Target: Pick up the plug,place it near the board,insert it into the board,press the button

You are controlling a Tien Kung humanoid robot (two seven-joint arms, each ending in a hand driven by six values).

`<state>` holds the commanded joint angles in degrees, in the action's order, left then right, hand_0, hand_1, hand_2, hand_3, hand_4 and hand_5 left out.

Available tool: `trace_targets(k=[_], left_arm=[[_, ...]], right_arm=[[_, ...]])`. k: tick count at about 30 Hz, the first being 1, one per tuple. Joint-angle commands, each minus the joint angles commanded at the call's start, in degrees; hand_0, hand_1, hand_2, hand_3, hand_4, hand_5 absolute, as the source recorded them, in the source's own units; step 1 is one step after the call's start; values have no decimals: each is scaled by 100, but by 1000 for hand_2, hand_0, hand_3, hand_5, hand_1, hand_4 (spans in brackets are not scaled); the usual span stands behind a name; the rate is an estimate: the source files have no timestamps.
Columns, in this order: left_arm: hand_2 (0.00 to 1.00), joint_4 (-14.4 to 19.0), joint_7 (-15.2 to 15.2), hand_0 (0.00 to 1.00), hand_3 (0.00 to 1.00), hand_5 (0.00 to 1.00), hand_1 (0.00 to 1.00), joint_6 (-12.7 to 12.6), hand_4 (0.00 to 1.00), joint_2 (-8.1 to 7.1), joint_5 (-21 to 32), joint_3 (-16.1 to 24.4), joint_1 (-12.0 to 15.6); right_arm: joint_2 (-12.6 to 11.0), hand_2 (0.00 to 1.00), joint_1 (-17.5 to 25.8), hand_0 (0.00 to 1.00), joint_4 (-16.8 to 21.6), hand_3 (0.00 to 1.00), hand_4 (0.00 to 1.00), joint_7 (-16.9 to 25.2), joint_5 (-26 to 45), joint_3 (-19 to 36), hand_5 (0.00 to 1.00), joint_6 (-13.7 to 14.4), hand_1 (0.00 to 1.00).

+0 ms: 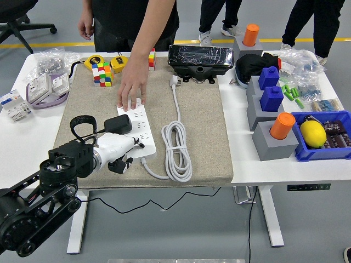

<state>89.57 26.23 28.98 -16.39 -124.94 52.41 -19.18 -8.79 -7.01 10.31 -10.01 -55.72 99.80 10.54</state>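
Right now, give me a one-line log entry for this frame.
left hand: on board near end | plug: in board | person's hand: holding far end | right hand: not visible

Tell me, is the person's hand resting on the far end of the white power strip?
Yes, the person's hand rests on the far end of the white power strip, only the fingertips touching it.

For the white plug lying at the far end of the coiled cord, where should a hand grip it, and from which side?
Probably grip the white plug by its body, across the two side faces, coming from above. It lies flat on the mat, its cord trailing toward the near edge, so the sides look free; the black case crowds the far side.
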Motion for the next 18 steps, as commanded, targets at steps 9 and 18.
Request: trace_targets(k=[9, 18], left_arm=[[106, -55, 31, 197, 857, 2, 3, 122, 385, 14, 52, -114, -22], [108, 10, 98, 197, 849, 2, 2, 207, 397, -32, 16, -94, -41]], right_arm=[[-10, 741, -29, 767, 0, 764, 998, 1, -2, 2, 998, -3, 743], [-15, 742, -26, 766, 0, 764, 998, 2, -24, 27, 998, -3, 745]])
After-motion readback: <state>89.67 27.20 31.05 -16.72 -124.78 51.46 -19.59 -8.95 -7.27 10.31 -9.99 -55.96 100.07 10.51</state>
